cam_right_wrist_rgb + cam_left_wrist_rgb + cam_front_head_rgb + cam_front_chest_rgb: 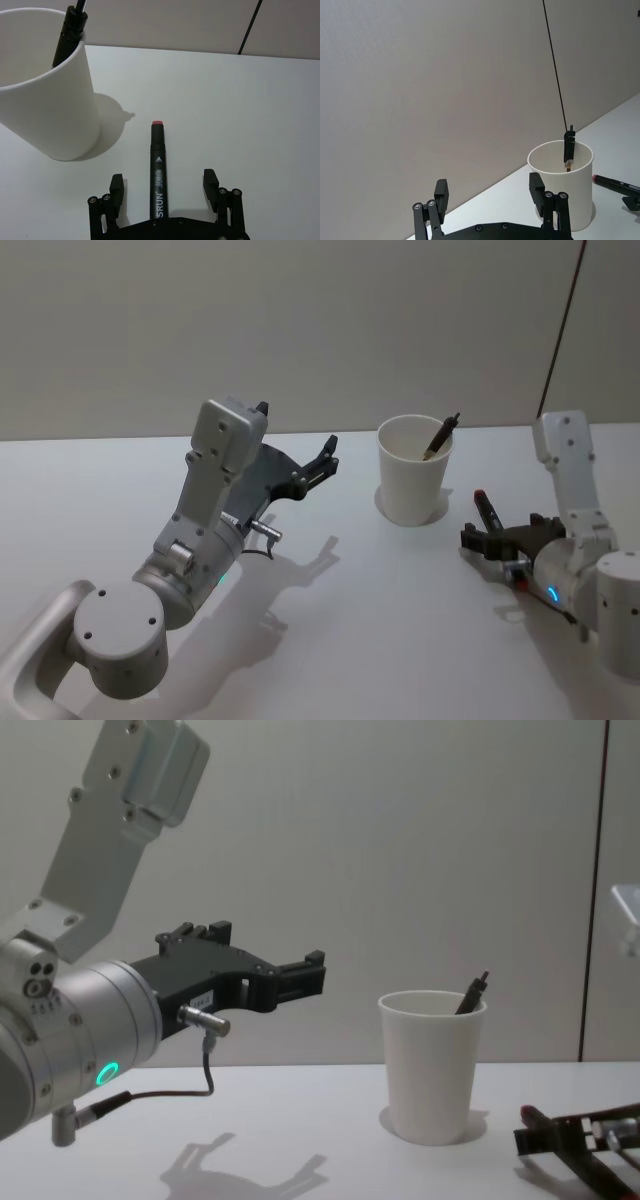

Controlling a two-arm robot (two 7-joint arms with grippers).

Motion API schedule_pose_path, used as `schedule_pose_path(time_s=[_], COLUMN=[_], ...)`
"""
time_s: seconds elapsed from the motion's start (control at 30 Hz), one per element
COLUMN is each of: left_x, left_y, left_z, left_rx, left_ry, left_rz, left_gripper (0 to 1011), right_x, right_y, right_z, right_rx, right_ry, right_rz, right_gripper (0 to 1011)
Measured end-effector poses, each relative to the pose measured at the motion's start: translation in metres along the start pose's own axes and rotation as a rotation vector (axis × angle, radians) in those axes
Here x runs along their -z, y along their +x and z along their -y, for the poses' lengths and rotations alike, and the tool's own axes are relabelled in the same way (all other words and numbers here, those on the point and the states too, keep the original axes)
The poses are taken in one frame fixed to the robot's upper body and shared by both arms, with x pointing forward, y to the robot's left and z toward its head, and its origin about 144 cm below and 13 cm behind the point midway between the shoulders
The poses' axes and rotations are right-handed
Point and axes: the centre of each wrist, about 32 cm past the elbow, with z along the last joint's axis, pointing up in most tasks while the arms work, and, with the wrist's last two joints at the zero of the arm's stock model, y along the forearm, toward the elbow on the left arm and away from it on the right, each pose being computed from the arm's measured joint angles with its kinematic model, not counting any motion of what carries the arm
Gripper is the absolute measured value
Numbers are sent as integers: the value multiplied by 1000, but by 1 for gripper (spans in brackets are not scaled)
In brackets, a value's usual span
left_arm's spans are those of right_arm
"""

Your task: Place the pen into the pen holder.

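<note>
One pen (159,170) lies between spread fingers (117,187) of right hand (163,178); left hand (489,186) hovers raised.

pen (441,436) in pen holder (412,492); marker (488,512) lies to its right.

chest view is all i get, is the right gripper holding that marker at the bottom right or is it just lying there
Observer: Just lying there on the table. The right gripper is open, its fingers on either side of the black marker, with a gap on each side.
Operator: which way does its red tip point
Observer: Away from the robot, with the white paper cup standing to its left.
Operator: left gripper carrying anything
Observer: No. The left gripper is open with nothing between its fingers.
</note>
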Motion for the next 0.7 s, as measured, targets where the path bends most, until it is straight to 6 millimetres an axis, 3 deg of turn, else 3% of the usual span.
schedule_pose_path(time_s=[0.67,0.7], left_x=[0,0], left_y=[0,0], left_z=[0,0], left_rx=[0,0], left_ry=[0,0], left_rz=[0,0], left_gripper=[1001,1001], right_x=[2,2], right_y=[-3,-3], right_z=[-6,-7], right_rx=[17,17], right_ry=[-9,-9], right_rz=[-9,-10], right_gripper=[1002,970])
